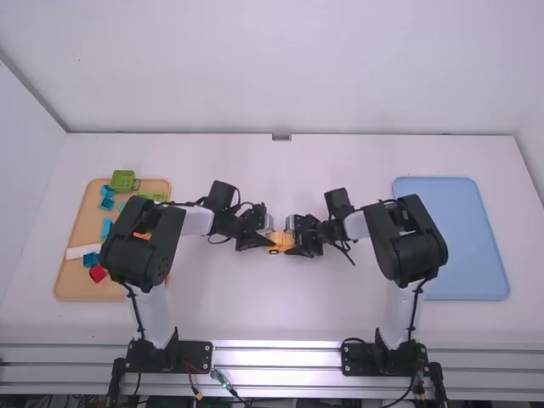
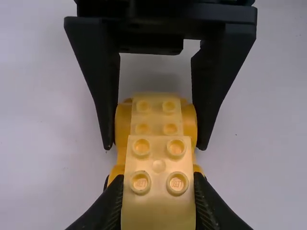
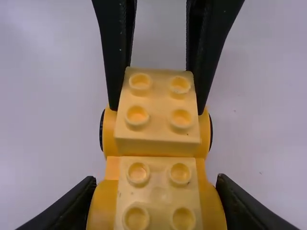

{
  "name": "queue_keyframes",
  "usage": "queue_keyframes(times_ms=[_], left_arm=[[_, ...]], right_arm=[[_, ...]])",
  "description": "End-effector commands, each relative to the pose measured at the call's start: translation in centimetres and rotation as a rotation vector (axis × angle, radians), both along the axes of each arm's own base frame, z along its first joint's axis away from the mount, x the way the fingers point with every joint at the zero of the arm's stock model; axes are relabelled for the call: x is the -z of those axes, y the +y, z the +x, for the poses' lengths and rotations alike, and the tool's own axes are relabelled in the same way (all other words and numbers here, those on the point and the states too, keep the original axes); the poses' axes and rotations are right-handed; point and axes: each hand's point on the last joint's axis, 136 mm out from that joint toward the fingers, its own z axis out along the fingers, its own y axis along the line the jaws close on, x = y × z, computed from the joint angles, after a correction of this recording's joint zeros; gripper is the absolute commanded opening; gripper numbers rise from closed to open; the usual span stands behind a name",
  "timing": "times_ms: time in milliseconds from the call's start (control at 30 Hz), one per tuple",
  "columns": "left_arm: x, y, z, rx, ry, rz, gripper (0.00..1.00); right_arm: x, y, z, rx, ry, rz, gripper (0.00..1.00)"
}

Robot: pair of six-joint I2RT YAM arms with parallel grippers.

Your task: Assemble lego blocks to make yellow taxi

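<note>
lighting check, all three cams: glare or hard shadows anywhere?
High view: glare on the metal rail, table fairly even. Left wrist view: soft grey shading beyond the yellow blocks, nothing hard-edged. Right wrist view: diffuse light, faint stud shading.

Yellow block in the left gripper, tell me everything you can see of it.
The yellow block is pale, smooth and plastic-looking, squared off, with four round, hollow studs on top, two by two. It is studs up over the orange-yellow car body, clamped at two opposite sides by the left gripper. I can't tell whether it is fully seated.
</note>
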Motion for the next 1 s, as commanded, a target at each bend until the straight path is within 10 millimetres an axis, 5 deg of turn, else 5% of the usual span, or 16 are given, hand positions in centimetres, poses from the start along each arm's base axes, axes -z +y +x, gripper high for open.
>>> queue_keyframes(times_ms=[0,333,667,767,967], left_arm=[[2.28,0.01,-0.66,-0.015,0.038,0.094,0.02],[2.33,0.02,-0.73,-0.015,0.040,0.096,0.15],[2.48,0.13,-1.14,-0.014,0.064,0.103,0.17],[2.52,0.18,-1.17,-0.015,0.066,0.106,0.07],[2.62,0.24,-1.36,-0.015,0.076,0.110,0.08]], right_arm=[[0.18,0.33,-0.10,-0.008,0.011,0.002,0.58],[0.18,0.34,-0.11,-0.009,0.011,0.002,0.58],[0.17,0.34,-0.11,-0.009,0.010,0.002,0.58],[0.18,0.34,-0.11,-0.009,0.010,0.002,0.58],[0.18,0.34,-0.11,-0.009,0.010,0.002,0.58]])
